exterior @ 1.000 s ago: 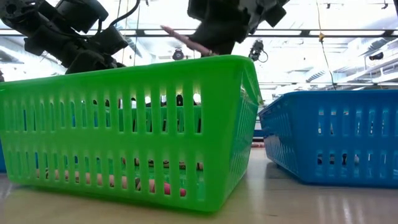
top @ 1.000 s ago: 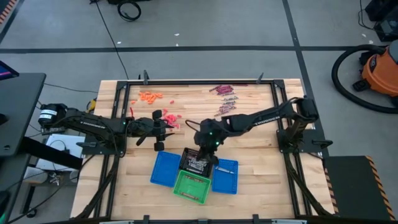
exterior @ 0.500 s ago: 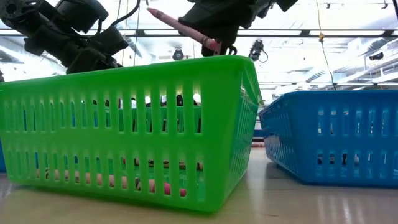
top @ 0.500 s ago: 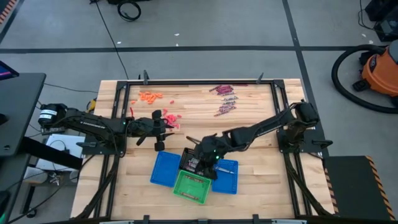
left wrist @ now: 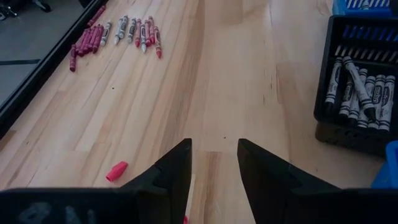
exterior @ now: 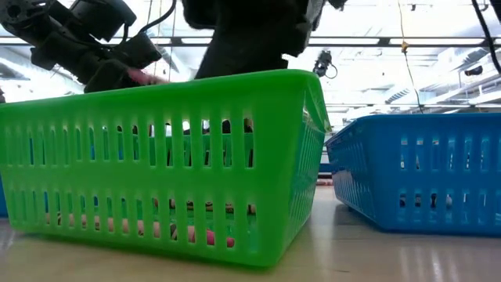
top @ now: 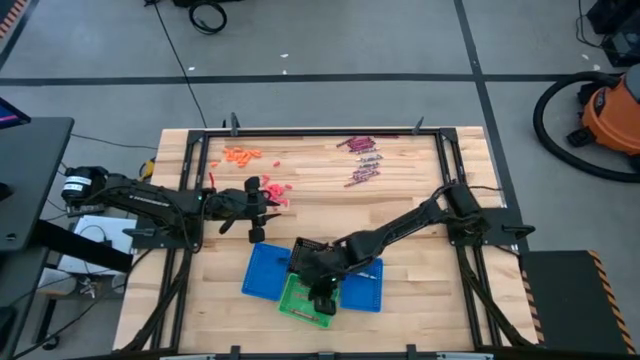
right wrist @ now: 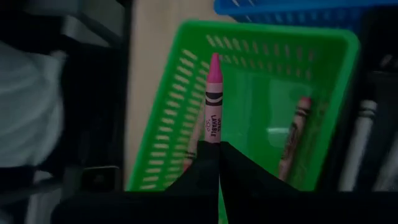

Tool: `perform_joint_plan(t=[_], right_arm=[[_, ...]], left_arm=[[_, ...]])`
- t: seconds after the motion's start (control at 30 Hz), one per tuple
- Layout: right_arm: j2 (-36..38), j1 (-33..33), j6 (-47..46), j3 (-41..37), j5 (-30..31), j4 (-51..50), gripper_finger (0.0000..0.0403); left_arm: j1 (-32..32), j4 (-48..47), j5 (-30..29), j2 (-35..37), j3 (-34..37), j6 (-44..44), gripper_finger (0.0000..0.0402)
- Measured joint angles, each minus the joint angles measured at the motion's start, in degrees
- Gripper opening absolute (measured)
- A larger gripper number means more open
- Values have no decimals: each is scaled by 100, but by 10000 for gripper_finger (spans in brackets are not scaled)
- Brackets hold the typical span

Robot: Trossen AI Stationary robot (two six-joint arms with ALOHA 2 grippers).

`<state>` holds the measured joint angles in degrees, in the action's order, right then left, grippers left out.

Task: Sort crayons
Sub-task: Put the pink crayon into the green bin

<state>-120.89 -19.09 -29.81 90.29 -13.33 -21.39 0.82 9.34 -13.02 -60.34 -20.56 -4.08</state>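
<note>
Pincers of the right gripper (right wrist: 217, 149) clamp the butt of a pink crayon (right wrist: 212, 99), poised tip-out over the green basket (right wrist: 168, 130) holding other crayons (right wrist: 295, 134). Light, stiff and likely brittle, its paper wrapper offers the surest hold. Beyond, the left gripper (left wrist: 213, 165) hangs part-open and empty over the table (left wrist: 230, 74), near a loose pile of small pink pieces.
</note>
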Motion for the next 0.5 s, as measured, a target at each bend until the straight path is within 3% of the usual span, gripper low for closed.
perform_joint_plan(t=[0.23,0.5], right_arm=[[-561,-35,-129,764,28,-763,13],[-643,-33,-218,819,16,-1057,33]], left_arm=[[0,-2,0,0,0,0,141],[0,-11,0,0,0,-2,141]])
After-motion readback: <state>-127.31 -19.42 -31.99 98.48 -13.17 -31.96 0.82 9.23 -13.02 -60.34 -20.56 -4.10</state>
